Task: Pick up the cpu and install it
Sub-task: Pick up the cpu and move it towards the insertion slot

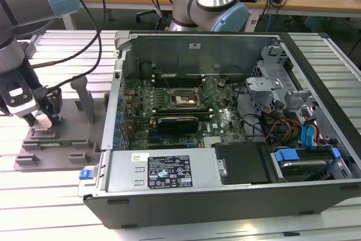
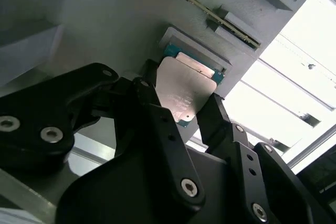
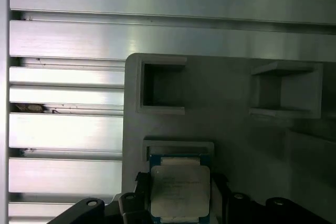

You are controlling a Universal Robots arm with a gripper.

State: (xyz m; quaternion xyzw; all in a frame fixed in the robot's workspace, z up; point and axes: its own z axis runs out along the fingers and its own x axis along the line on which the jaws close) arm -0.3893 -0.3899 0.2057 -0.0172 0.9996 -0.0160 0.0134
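— Nearest first: where with the tool (image 2: 181, 100)?
— Down at the grey tray (image 3: 236, 129), astride the cpu (image 2: 185, 77). Clamped or just shy of contact: cannot tell from either wrist view.
— And the cpu itself?
— Flat in its recess, silvery top up, green rim showing. Not lifted, as far as can be judged.
— So which step?
— Pick-up, barely begun; install untouched. Calls for a square, even hold on two opposite edges, with no tilt and no scraping on the recess wall. Worth some care: thin, flat, probably easy to cock sideways.
— Anything else in the tray?
— Several more holders (image 3: 163, 85) beyond the recess, a thin memory module in one pair.
— Farther off?
— Across the slatted worktop (image 1: 51, 207), well apart toward the exterior view's right: an open case (image 1: 225, 187). Inside, the motherboard (image 1: 225, 122), with the socket (image 1: 183, 99) near its middle and no chip seen in it. Cables (image 1: 276, 125) just beside the board.
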